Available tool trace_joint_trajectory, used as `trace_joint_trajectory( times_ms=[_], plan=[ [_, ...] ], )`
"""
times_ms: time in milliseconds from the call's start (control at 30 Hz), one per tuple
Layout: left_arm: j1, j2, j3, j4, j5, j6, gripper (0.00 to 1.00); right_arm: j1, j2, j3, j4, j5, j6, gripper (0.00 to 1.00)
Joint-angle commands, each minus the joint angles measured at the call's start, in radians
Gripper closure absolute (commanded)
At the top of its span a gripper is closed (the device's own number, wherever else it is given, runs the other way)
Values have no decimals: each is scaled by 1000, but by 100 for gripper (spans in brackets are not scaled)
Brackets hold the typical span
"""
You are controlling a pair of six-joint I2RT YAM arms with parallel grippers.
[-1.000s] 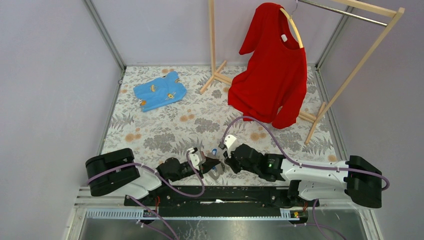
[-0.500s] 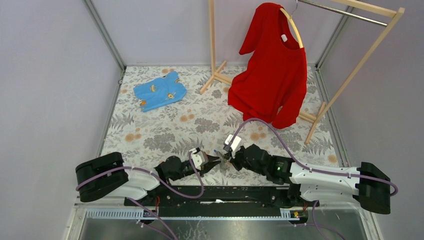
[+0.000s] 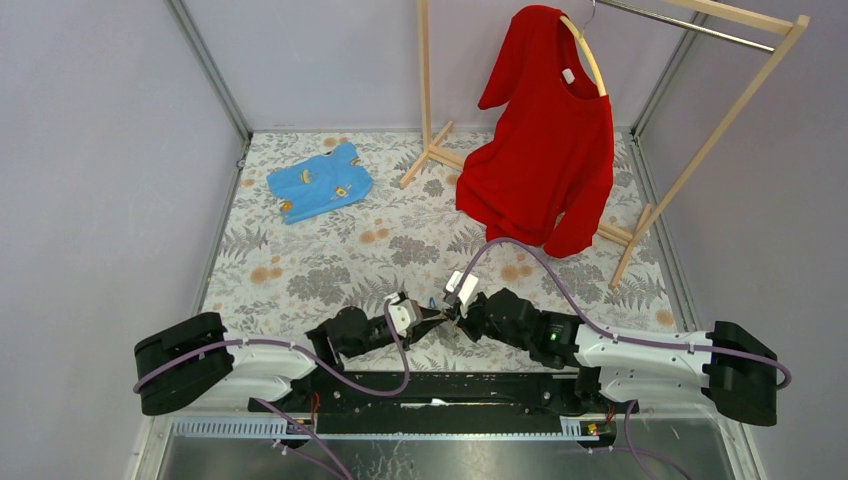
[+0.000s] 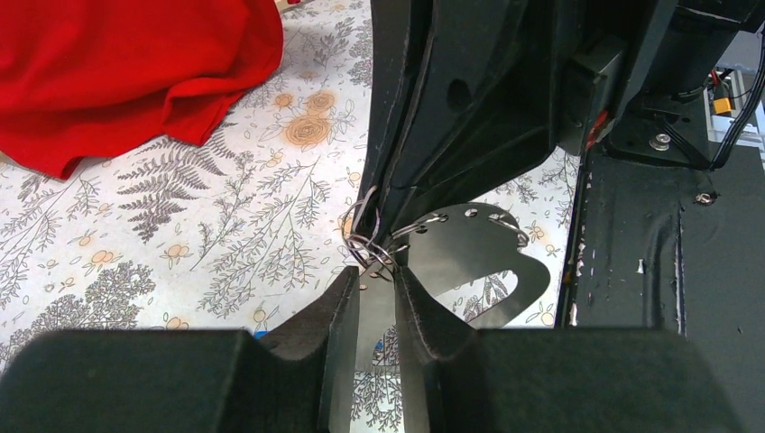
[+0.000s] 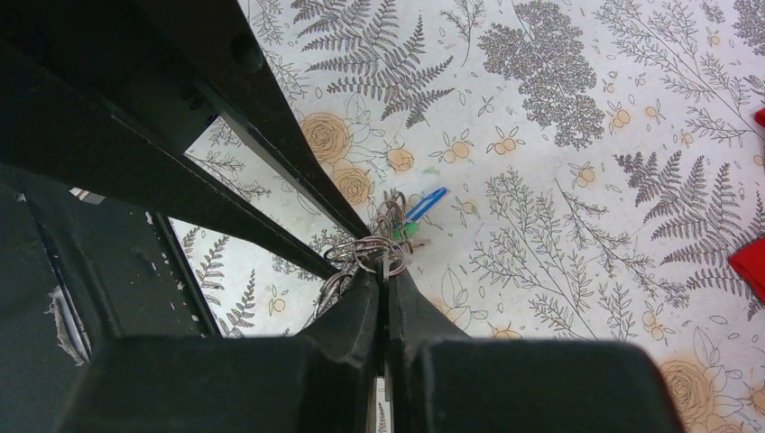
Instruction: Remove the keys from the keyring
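The keyring [image 5: 361,254], toward 6 o'clock of the counter [image 5: 559,180]
My right end effector [image 5: 386,275] is clamped on it, keys [image 5: 424,203] sticking out at 1 o'clock; my left end effector [image 4: 374,284] stands narrowly parted, perhaps touching the ring.

My left arm [image 3: 250,360] and right arm [image 3: 640,352] stretch low toward the middle, tips nearly meeting. My left hand [image 4: 372,278] is slightly parted; my right hand [image 5: 386,275] is pressed tight.

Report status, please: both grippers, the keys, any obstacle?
Right gripper shut on the keyring. Left gripper slightly open, tips at the keyring. Keys not yet off, blue key among them. Nothing in the way.
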Motion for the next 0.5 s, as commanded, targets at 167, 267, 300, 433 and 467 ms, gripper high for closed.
trace_joint_trajectory(
  times_ms=[167,267,300,433,467],
  plan=[
    [-3,-39,57,-41,7,13,71,-2,31,48,13,-22,5,100],
    [-3,-37,58,-33,-5,16,70,-2,31,52,10,-25,8,100],
    [-3,-36,61,-32,-3,14,69,-2,31,52,6,-24,8,100],
    [-3,-35,68,-26,-2,7,68,-2,35,59,-1,-28,5,100],
    [-3,-36,68,-24,-3,5,68,-2,37,61,-3,-28,6,100]
  ],
)
